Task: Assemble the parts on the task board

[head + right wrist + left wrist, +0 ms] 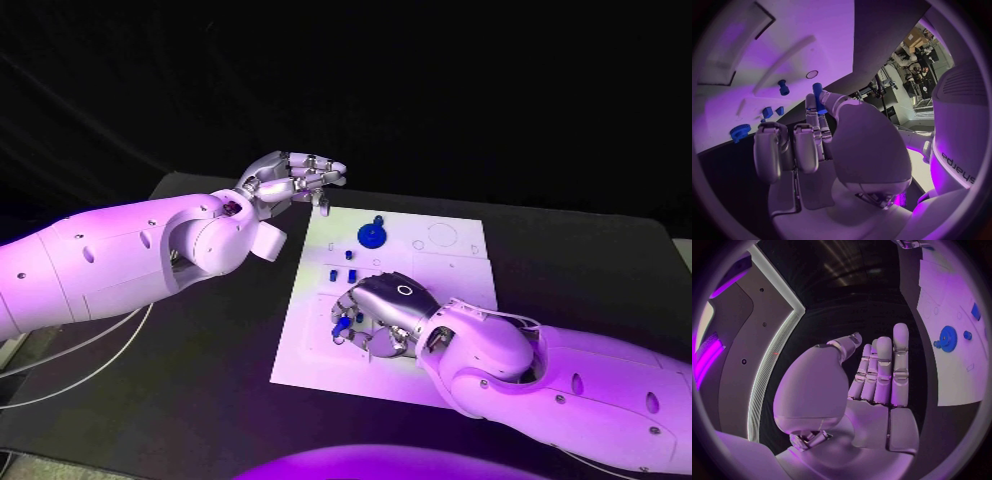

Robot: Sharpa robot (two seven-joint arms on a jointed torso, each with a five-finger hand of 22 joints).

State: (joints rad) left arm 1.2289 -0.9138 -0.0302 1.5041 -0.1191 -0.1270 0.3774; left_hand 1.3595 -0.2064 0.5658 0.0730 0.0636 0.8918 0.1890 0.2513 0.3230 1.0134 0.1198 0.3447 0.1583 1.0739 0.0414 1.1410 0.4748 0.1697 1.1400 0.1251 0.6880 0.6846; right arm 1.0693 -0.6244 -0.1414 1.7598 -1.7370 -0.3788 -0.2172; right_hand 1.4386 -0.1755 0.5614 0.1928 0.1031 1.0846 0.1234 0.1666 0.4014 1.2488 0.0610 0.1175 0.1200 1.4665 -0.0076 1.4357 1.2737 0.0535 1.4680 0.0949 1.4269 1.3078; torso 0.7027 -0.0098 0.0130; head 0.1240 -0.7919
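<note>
While the right robot hand (378, 305) is held well above the near half of the task board (447, 270), it pinches a small blue peg (817, 95) between thumb and a finger; in the right wrist view the peg stands up from that pinch, its tip toward the white plate, and the other fingers (768, 150) lie side by side beside it. In the head view a bit of blue (340, 327) shows at the hand's fingertips, well clear of the board's surface.

Just beyond that hand, on the task board, two small blue blocks (340, 275) sit close together, with another small blue piece (348, 255) a little farther on. The right wrist view shows a short blue pin (784, 88) lying apart from the pair of blocks. Farther still, toward the board's far edge, a blue gear (374, 236) lies flat on the plate, next to faint round outlines printed in the white surface.

Past the board's far left corner, the left robot hand (293, 179) hangs above the black bench (577, 240), off the plate. Its fingers (882, 370) are held straight and close together in the left wrist view, thumb alongside, with nothing in them; the gear (947, 336) shows well away from them on the board.
</note>
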